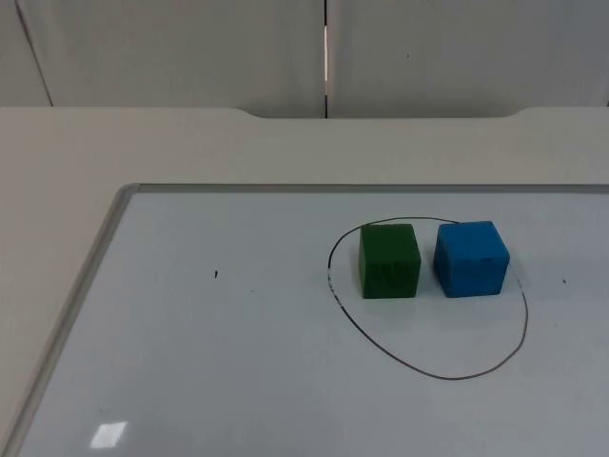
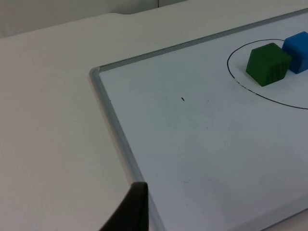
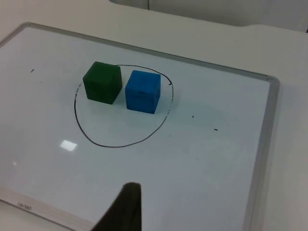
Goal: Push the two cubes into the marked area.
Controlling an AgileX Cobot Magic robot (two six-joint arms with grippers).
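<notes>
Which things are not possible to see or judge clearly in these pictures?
- Left gripper: cut off by the picture's edge, so open or shut is unknown.
- Right gripper: the same.
- Green cube and blue cube: their far faces are hidden in the top view.
- Small dark marks on the whiteboard: too small to identify.

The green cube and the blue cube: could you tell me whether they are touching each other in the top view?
No, a narrow strip of whiteboard shows between the green cube and the blue cube.

White table (image 1: 143, 143) carries whiteboard (image 1: 190, 362); green cube (image 1: 389, 261), blue cube (image 1: 471, 258) on board
</notes>
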